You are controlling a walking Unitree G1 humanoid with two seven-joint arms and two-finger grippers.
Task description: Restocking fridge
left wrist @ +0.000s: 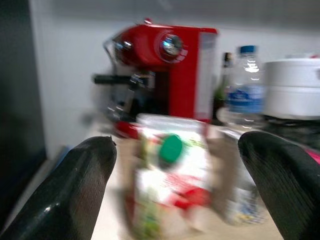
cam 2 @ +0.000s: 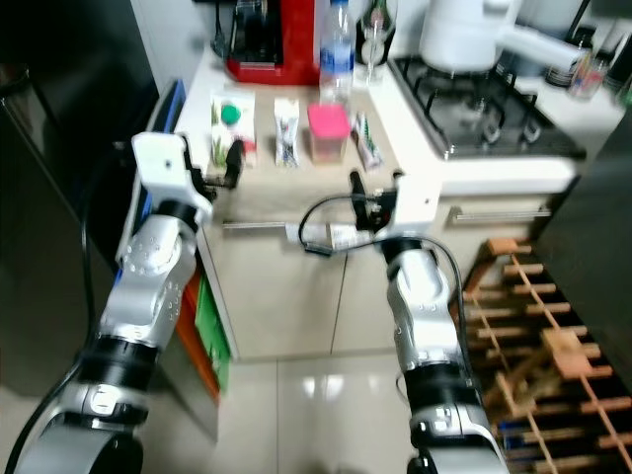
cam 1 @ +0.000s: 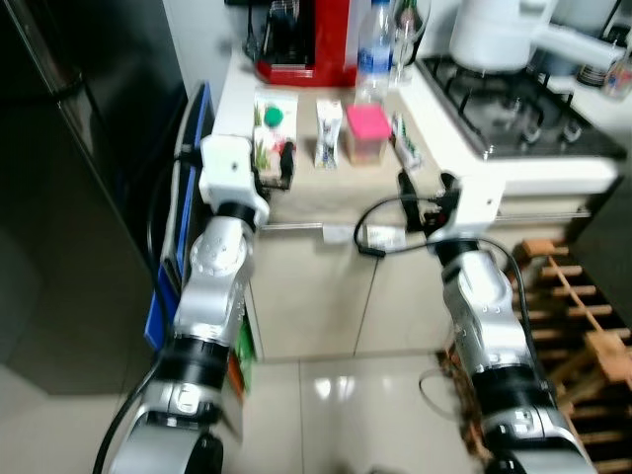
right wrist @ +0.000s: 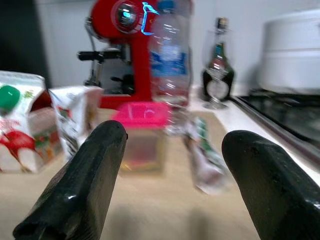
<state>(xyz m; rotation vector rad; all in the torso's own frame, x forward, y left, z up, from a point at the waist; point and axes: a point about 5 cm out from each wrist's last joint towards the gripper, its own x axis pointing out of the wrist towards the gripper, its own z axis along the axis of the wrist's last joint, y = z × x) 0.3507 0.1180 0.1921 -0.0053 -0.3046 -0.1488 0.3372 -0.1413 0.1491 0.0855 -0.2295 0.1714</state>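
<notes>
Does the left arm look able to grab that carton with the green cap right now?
Probably yes: the left gripper, fingers open, faces the carton with the green cap with nothing between them.

Both arms reach toward the counter (cam 2: 296,188), where a carton (cam 2: 229,123), small carton (cam 2: 286,130) and pink tub (cam 2: 327,131) stand before a red coffee machine (cam 2: 272,35).

I'm looking at a home kitchen. At the upper right of the frame sits a gas hob (cam 1: 513,114) with a white pot (cam 1: 494,35); a red coffee machine (cam 1: 306,39) stands on the beige worktop (cam 1: 326,183) at top centre. A dark fridge (cam 1: 69,178) fills the left, a wooden rack (cam 1: 583,316) the lower right.
</notes>
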